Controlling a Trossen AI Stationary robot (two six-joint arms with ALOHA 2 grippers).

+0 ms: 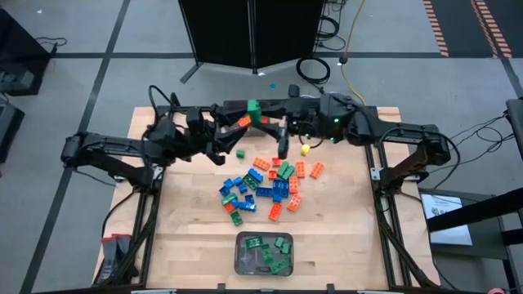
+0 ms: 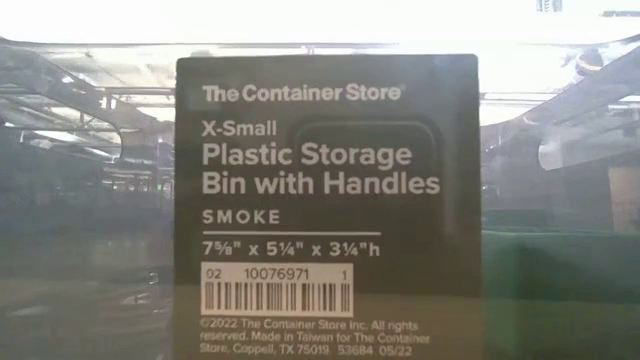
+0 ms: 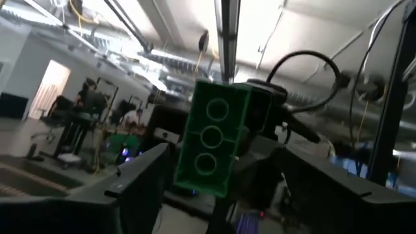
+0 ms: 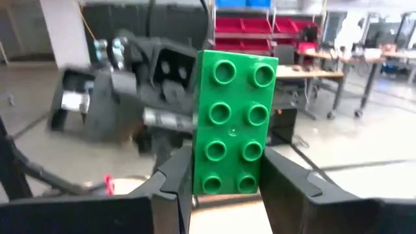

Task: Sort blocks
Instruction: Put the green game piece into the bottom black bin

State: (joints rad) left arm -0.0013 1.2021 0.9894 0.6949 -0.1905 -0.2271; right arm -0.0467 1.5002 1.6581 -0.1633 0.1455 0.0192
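R gripper (image 4: 227,188) is up at the back of the table (image 1: 188,237), off the surface, fingers pinched on the sides of a green 2x4 brick (image 4: 231,120) w/ studs facing its wrist cam. L gripper (image 3: 221,162) meets it head-on from the other side, fingers spread; the same brick's hollow underside sits btwn them, one finger about at its edge, the other apart from it. In the high view an orange brick (image 1: 243,122) shows just beside the L gripper; can't tell if it's on the wood or lifted. At the front edge, centre, sits a grey bin (image 1: 239,253) w/ several green bricks (image 1: 270,249) inside and no other colour seen. Low view is blocked by that bin's dark label (image 2: 320,190), reading "Plastic Storage Bin with Handles", w/ green showing through the wall at lower right. Mid-table is the loose pile (image 1: 265,188): blue, green and orange bricks mixed, blue mostly on the L-arm side, orange toward the R-arm side. Farther back a lone green brick (image 1: 241,153) lies apart from the pile, and a small yellow piece (image 1: 305,149) lies near the R arm. Beyond the table, the wrist views show workbenches, red shelving and people, blurred.
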